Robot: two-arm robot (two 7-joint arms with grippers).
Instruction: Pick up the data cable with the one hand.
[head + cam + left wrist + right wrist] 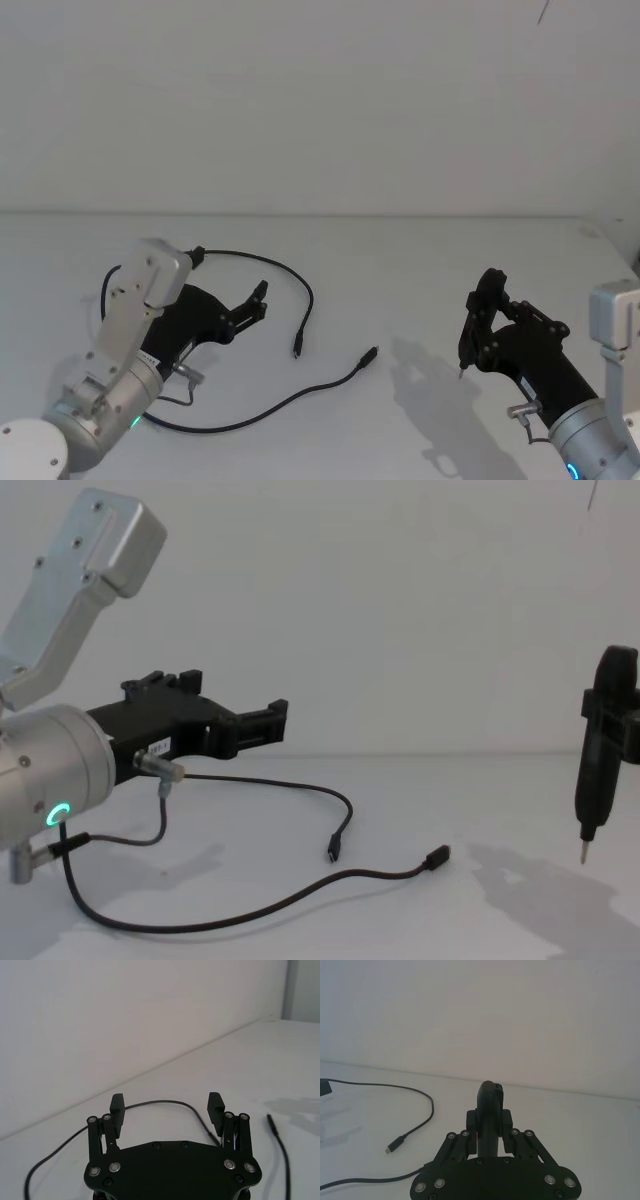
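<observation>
left gripper (261, 300) hovers over the worktop (420, 260), fingers wide open, data cable (311, 298) lying loose just ahead; right gripper (490, 1132) clamped on a pen tool (490, 1094)

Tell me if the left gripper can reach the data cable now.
Probably yes: the left gripper hovers open with the data cable curving just past its fingers, nothing between. The right gripper, shut on a pen tool, sits far aside.

The head view looks steeply down on the bench (420, 270); the chest view sits low and near, looking level across it. The wrist views peer forward from just behind the left end effector (167, 1102) and the right end effector (490, 1121) with its tool (490, 1092). All four share the cable (311, 298).
</observation>
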